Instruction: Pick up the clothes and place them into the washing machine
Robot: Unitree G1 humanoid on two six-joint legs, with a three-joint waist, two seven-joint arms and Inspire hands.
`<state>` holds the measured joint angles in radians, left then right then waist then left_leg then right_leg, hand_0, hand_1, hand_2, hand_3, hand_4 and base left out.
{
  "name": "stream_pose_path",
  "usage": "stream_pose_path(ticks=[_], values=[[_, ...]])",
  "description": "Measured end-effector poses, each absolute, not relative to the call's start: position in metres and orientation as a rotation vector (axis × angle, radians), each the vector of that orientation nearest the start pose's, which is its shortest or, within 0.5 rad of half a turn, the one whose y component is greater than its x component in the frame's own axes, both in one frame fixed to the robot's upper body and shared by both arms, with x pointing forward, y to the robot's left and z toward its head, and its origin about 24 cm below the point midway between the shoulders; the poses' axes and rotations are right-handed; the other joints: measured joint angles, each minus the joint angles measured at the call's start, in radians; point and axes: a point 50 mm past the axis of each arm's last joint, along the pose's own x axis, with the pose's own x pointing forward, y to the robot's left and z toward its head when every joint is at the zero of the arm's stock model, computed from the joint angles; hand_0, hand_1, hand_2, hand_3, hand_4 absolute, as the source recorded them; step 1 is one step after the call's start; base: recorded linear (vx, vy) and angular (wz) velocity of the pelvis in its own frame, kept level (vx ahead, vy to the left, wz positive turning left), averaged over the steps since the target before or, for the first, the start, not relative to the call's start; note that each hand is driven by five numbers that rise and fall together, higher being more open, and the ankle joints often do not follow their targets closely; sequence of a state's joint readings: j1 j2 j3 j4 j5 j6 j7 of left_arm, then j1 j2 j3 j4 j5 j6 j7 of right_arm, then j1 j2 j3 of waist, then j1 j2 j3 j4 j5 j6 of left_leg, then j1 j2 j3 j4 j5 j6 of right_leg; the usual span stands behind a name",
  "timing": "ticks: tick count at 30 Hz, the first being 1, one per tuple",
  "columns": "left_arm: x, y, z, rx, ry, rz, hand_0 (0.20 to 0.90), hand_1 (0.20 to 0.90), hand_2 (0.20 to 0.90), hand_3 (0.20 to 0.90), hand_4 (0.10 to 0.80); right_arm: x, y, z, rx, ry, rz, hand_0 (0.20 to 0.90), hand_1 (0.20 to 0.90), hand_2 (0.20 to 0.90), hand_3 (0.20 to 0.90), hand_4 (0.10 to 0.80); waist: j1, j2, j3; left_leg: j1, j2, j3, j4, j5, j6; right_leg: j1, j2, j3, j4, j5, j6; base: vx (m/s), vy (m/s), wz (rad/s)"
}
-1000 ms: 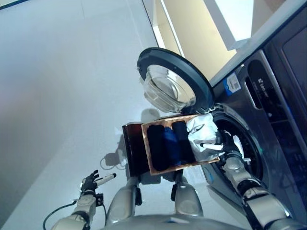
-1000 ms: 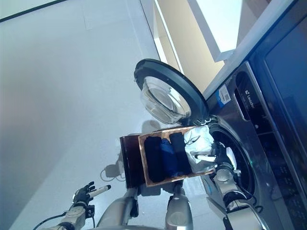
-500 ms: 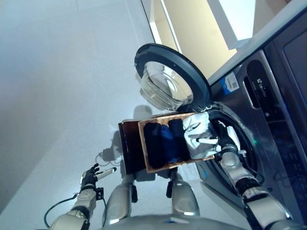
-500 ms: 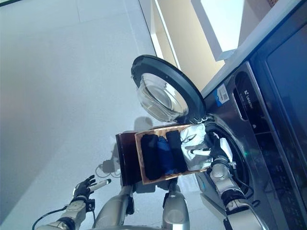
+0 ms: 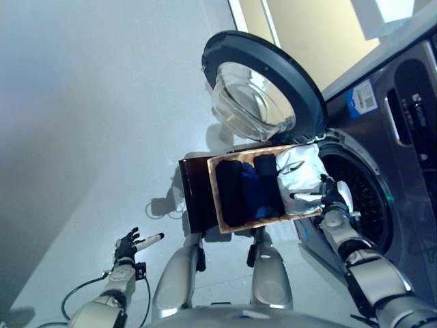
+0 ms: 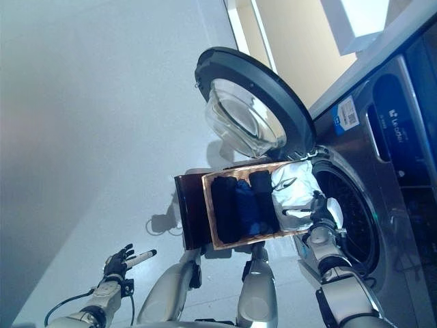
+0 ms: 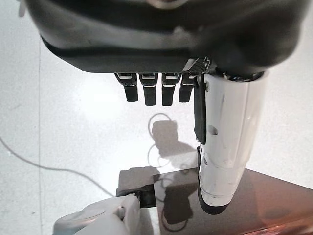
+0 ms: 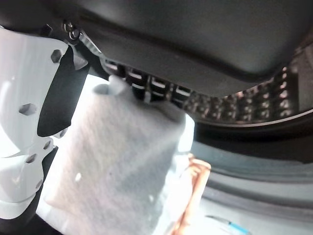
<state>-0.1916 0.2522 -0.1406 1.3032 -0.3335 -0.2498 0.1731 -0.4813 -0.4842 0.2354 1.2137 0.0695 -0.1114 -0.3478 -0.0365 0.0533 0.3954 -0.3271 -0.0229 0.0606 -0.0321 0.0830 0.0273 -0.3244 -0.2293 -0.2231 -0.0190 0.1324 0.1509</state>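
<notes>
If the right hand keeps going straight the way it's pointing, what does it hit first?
Probably nothing solid: the right hand, open at the white garment, points at the washing machine's open drum. Depth is unclear, so the door rim may come first.

The pale floor [image 5: 89, 102] carries a washing machine [image 5: 403, 171] and a dark brown stand [image 5: 196, 195], which bears a wooden tray [image 5: 220, 198] of rolled clothes [image 5: 246, 191] (dark, blue, white).

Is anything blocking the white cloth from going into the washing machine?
Nothing visible does. The right hand is open at the white cloth beside the washing machine's drum opening, and the door is swung wide open.
</notes>
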Motion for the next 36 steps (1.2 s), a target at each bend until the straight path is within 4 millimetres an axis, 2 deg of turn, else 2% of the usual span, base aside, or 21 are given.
stream_pose_path(ticks=[4,10,16,23,33,34,35,36], values=[[0.17,0.244,-0.129,0.137,0.84,0.349,0.9,0.9,0.9,0.9,0.8,0.281,-0.312,-0.022,-0.645,0.525,-0.445,0.9,0.9,0.9,0.9,0.8,0.001,0.007,0.002,-0.029,-0.011,0.0,0.013,0.0,0.0,-0.021,-0.011,0.002,0.002,0.003,0.004,0.002,0.002,0.03],[0.174,0.24,-0.128,0.147,0.818,0.326,0.9,0.9,0.9,0.9,0.8,0.279,-0.318,-0.021,-0.669,0.542,-0.451,0.9,0.9,0.9,0.9,0.8,0.024,0.009,0.003,-0.032,-0.015,0.001,0.015,0.0,0.0,-0.036,-0.017,0.014,0.016,0.001,0.008,-0.008,0.0,-0.03],[0.178,0.238,-0.126,0.148,0.801,0.317,0.9,0.9,0.9,0.9,0.8,0.288,-0.318,-0.013,-0.738,0.53,-0.425,0.9,0.9,0.9,0.9,0.8,0.024,0.017,-0.002,-0.078,-0.021,-0.001,0.031,0.001,0.001,-0.091,-0.028,0.018,0.053,-0.009,0.011,-0.014,0.006,0.03],[0.19,0.23,-0.12,0.135,0.739,0.283,0.9,0.9,0.9,0.9,0.8,0.298,-0.313,-0.004,-0.802,0.492,-0.4,0.9,0.9,0.9,0.9,0.8,0.029,0.02,-0.001,-0.124,-0.03,0.003,0.031,0.016,0.023,-0.157,-0.037,0.03,0.088,-0.009,0.012,-0.01,0.007,0.0],[0.196,0.222,-0.117,0.102,0.691,0.271,0.9,0.9,0.9,0.9,0.8,0.301,-0.313,-0.001,-0.866,0.488,-0.413,0.9,0.9,0.9,0.9,0.8,0.033,0.027,-0.004,-0.165,-0.029,-0.01,0.034,0.029,0.023,-0.196,-0.038,0.023,0.106,-0.009,0.01,-0.007,0.001,0.04],[0.196,0.22,-0.117,0.106,0.691,0.261,0.9,0.9,0.9,0.9,0.8,0.301,-0.314,-0.001,-0.869,0.492,-0.418,0.793,0.793,0.793,0.793,0.724,0.04,0.027,-0.006,-0.17,-0.029,-0.009,0.035,0.029,0.023,-0.206,-0.04,0.024,0.113,-0.011,0.008,0.0,0.0,0.0],[0.198,0.219,-0.116,0.105,0.685,0.254,0.9,0.9,0.9,0.9,0.8,0.301,-0.315,0.0,-0.876,0.492,-0.422,0.793,0.793,0.793,0.793,0.724,0.046,0.028,-0.006,-0.174,-0.03,-0.009,0.035,0.032,0.023,-0.215,-0.042,0.026,0.125,-0.011,0.008,0.0,0.0,0.0],[0.199,0.218,-0.116,0.1,0.678,0.253,0.9,0.9,0.9,0.9,0.8,0.3,-0.316,0.001,-0.893,0.494,-0.421,0.428,0.428,0.428,0.428,0.463,0.05,0.028,-0.007,-0.18,-0.03,-0.009,0.036,0.033,0.022,-0.223,-0.043,0.026,0.132,-0.013,0.007,-0.016,0.001,0.05]])
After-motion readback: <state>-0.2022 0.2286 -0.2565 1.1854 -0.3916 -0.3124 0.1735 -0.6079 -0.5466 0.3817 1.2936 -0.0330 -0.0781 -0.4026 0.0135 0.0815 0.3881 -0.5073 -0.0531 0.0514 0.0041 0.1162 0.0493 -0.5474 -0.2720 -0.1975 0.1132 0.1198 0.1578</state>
